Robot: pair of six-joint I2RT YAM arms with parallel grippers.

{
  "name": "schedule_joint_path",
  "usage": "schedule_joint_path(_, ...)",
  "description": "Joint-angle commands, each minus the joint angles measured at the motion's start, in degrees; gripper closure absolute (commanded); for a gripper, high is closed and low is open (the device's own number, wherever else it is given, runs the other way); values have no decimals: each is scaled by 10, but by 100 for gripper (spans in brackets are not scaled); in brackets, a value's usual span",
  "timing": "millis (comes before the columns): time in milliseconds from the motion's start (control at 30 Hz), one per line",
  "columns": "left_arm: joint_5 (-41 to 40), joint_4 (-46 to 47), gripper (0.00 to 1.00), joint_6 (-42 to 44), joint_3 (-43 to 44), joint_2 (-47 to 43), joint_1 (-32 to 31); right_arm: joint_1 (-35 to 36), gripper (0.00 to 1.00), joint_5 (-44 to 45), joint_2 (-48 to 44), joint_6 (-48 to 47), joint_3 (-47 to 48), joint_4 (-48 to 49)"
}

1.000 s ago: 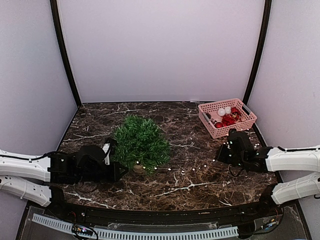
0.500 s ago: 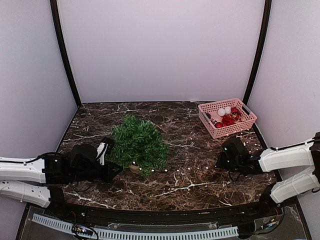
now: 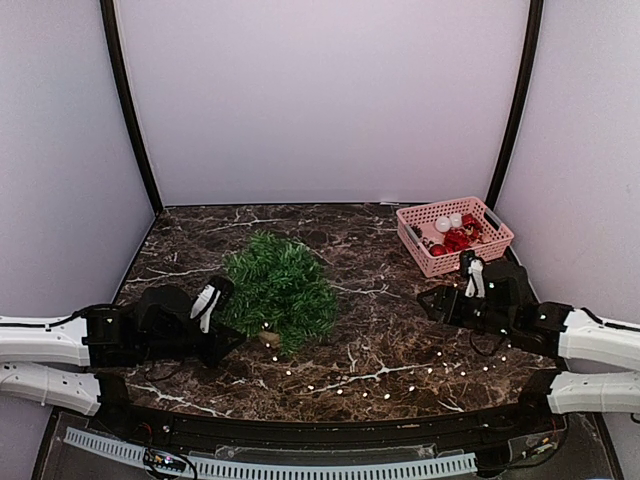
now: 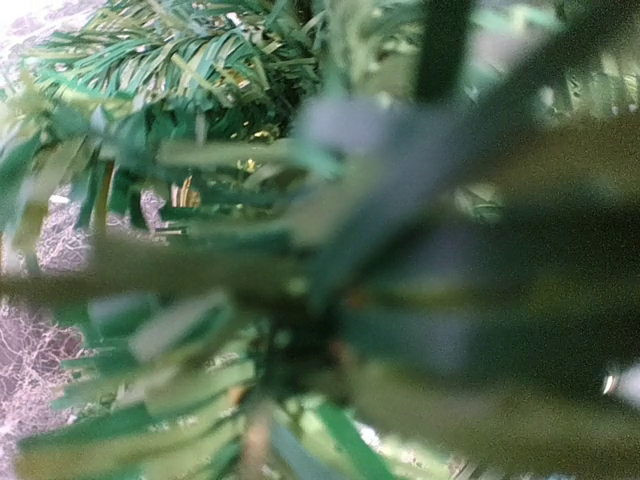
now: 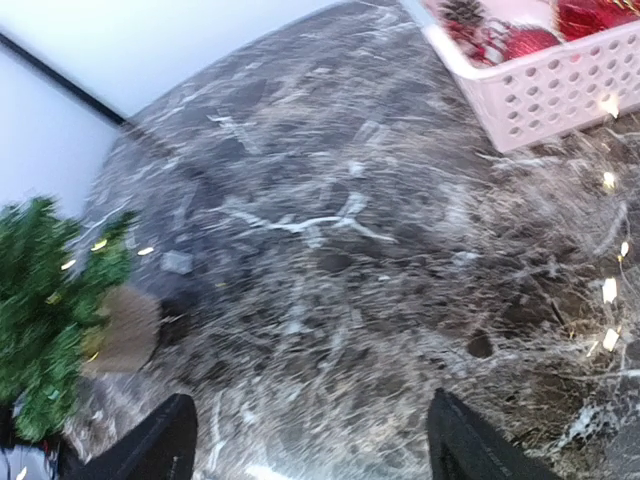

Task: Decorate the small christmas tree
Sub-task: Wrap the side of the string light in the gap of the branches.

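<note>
Small christmas tree (image 3: 280, 285) sits left of centre on the marble table (image 3: 360, 235) in the overhead view, its brown base (image 3: 268, 338) showing at the lower edge as if it leans a little. At its left flank the left gripper (image 3: 210, 300) is pushed into the branches. The left wrist view is filled with blurred green needles, so the fingers themselves are hidden. The jaws are pressed together, but whether a twig is pinched between them I cannot tell.

A string of tiny lights (image 3: 385, 394) trails from the tree's base along the lower middle of the frame and curves up toward the right arm, lying slack on the stone. The right gripper (image 5: 310, 445) hangs over the table with its fingers spread wide and nothing between them. At upper right the pink basket (image 3: 430, 262) holds red and white ornaments.

The step in hand looks like dressing the tree with the lights while the left arm steadies it. The next move probably calls for the right hand to take up the loose string and lay it round the branches.
</note>
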Motion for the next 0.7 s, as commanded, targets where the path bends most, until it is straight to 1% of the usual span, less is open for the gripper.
schedule_joint_path(0,0,-10,100,28,20,-9,8,4,16,-113,-98,-40,-14,-64)
schedule_joint_path(67,0,-13,100,29,21,-7,10,4,14,-184,-138,-56,-21,-51)
schedule_joint_path(133,3,-13,100,29,23,-5,11,9,12,-238,-160,-64,-25,-18)
schedule_joint_path(200,6,-14,100,30,26,-2,12,23,12,-267,-154,-70,-25,25)
schedule_joint_path(233,6,-15,100,31,27,-1,12,37,13,-267,-145,-76,-22,40)
schedule_joint_path(333,5,-20,100,31,33,5,13,115,14,-216,-96,-103,-8,84)
schedule_joint_path(400,5,-23,100,31,34,7,13,178,15,-169,-35,-125,11,103)
schedule_joint_path(533,6,-26,100,27,37,10,15,292,19,-84,88,-175,66,116)
schedule_joint_path(600,8,-28,100,24,37,11,16,344,19,-63,148,-205,101,114)
schedule_joint_path(667,10,-31,100,22,39,12,16,372,19,-66,198,-223,136,118)
